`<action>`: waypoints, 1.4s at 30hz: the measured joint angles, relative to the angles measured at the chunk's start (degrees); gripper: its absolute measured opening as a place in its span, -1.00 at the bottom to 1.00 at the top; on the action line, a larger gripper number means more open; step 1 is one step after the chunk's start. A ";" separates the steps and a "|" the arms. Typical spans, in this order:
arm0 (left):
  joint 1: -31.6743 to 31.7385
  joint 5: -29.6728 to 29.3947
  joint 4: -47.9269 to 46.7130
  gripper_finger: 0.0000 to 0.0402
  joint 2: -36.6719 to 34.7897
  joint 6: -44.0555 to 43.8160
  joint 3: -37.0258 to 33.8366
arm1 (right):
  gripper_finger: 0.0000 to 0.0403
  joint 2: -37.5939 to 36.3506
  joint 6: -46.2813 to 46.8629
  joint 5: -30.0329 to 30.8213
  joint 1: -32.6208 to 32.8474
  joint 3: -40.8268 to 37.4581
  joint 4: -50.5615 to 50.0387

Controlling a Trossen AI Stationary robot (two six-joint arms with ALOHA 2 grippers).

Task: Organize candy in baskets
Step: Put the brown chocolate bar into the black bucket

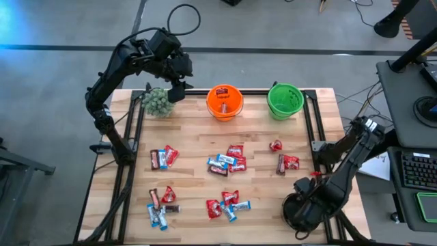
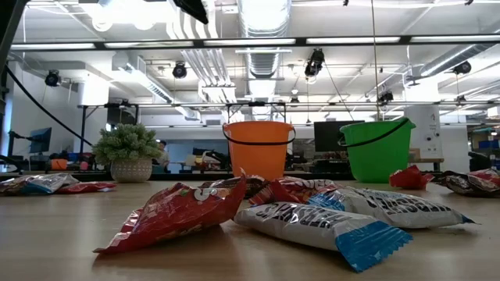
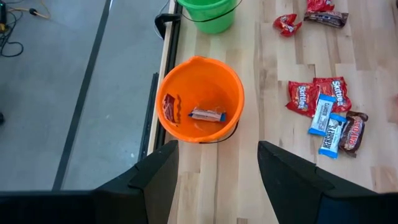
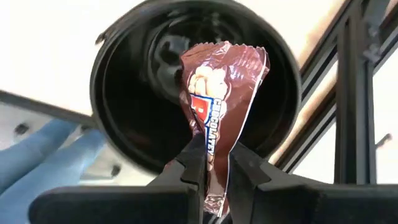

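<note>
- The right gripper [image 4: 211, 171] pinches a dark brown candy [image 4: 219, 118] by its lower end, holding it upright just in front of the mouth of the black bowl [image 4: 124, 112], at the table's near right corner.
- The left gripper [image 3: 217, 180] hangs spread and empty above the far edge, between the fuzzy plant [image 1: 157, 102] and the orange pail [image 1: 224, 102].
- The orange pail holds two candies — a red one against its wall and a light one on its floor.
- The green pail [image 1: 285, 100] stands just beside the orange one, along the far edge.
- Loose candies [image 1: 227, 164] — red, blue-and-white, brown — lie in small clusters across the wooden table [image 1: 191, 137].
</note>
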 joint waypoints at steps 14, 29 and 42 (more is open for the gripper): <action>0.02 -0.56 0.00 0.00 -0.01 0.07 0.00 | -0.83 -1.89 3.15 6.00 1.19 -6.98 12.99; 0.00 -0.90 0.00 0.00 -0.18 0.05 0.02 | -0.83 -2.17 2.28 1.46 1.32 -6.30 8.33; 0.01 -0.94 0.02 0.00 -0.30 0.46 0.01 | -0.83 -2.61 2.84 -4.07 1.32 -6.17 8.48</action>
